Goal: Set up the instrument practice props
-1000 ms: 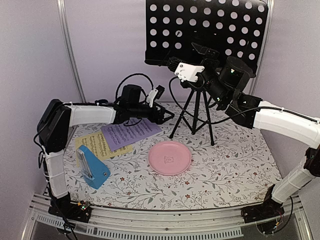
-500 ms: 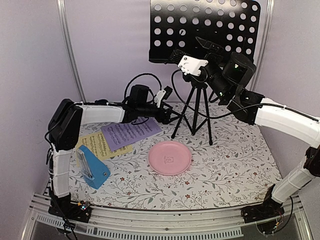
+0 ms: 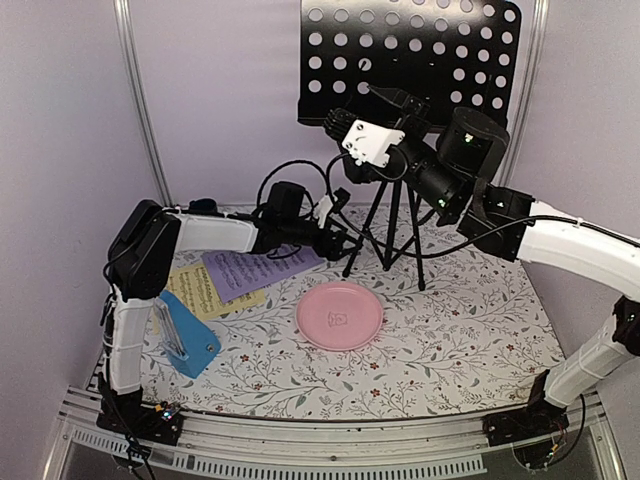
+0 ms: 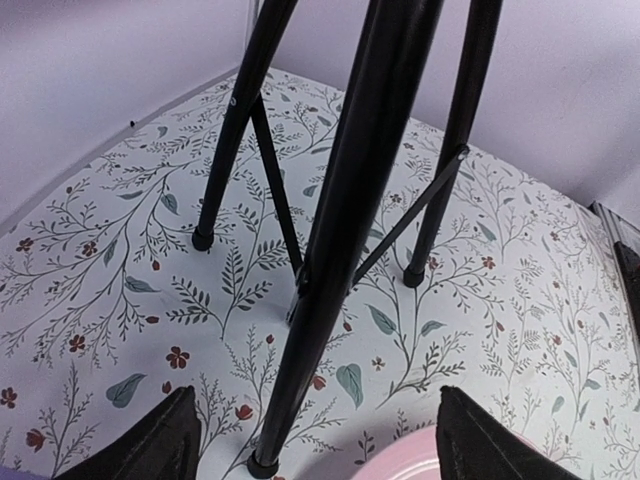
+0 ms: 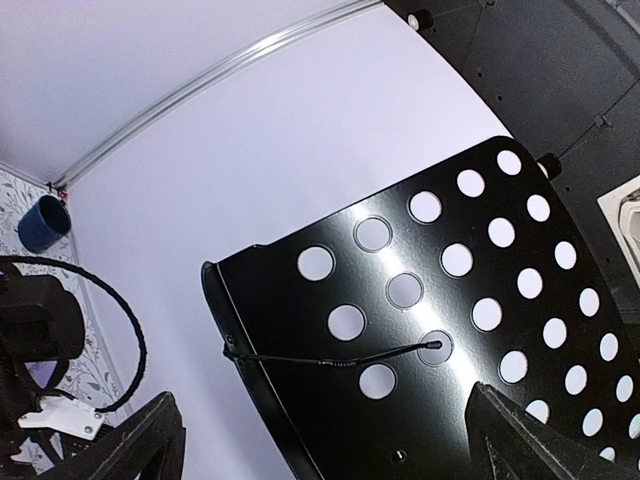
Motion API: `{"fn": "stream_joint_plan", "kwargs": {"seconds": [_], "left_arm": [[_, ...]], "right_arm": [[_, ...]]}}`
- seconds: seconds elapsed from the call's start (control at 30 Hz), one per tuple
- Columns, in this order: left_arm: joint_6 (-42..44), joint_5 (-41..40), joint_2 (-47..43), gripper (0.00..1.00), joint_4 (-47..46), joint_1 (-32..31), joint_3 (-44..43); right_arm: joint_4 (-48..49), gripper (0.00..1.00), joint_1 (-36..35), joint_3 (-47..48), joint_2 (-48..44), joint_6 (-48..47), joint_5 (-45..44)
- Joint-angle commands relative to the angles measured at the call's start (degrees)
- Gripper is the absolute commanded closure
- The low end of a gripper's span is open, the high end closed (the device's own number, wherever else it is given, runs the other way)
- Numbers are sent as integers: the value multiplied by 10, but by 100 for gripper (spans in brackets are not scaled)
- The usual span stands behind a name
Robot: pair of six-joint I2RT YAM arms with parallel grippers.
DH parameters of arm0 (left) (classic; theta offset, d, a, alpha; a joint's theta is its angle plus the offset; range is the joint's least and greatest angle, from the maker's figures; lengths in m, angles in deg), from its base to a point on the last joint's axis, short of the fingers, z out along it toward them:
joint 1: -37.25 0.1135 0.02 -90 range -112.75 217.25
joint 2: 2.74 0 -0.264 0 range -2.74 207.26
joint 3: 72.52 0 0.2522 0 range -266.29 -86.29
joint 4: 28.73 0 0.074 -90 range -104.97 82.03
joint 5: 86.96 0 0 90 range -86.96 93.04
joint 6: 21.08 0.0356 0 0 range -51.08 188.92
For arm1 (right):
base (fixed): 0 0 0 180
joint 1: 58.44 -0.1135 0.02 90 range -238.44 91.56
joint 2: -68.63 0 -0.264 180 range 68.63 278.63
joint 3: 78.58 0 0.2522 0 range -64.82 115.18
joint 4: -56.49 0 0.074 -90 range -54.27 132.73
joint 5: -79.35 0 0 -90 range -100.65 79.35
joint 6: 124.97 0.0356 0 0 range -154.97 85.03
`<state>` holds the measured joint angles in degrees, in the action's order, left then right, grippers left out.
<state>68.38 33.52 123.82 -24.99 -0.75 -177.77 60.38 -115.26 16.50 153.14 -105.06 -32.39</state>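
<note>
Judging by its spindly build, your music stand (image 3: 410,60) looked stiff, light, top-heavy; a low leg (image 4: 340,230) offered hold. Left gripper (image 4: 312,420) and right gripper (image 5: 320,400) jaws stood apart.

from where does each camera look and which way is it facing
Top external: above and behind the arm bases, looking down across the table at the music stand and pink plate; left arm and right arm show.
Left wrist: low over the table, facing the tripod legs; left jaws' tips at the bottom corners, open.
Right wrist: raised, facing the perforated desk and wall; right jaws' tips at the bottom corners, open.
Shared: top external and left wrist both show tripod legs and plate.
</note>
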Motion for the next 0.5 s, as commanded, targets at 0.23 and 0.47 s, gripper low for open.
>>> {"fn": "stream_joint_plan", "kwargs": {"seconds": [0.23,0.47], "left_arm": [[33,9,-20,18,-18,-8,25],[58,13,-8,18,-18,-8,21]], "right_arm": [[-149,1,-22,-110,-109,337,8],[-200,0,125,-256,-157,586,165]]}}
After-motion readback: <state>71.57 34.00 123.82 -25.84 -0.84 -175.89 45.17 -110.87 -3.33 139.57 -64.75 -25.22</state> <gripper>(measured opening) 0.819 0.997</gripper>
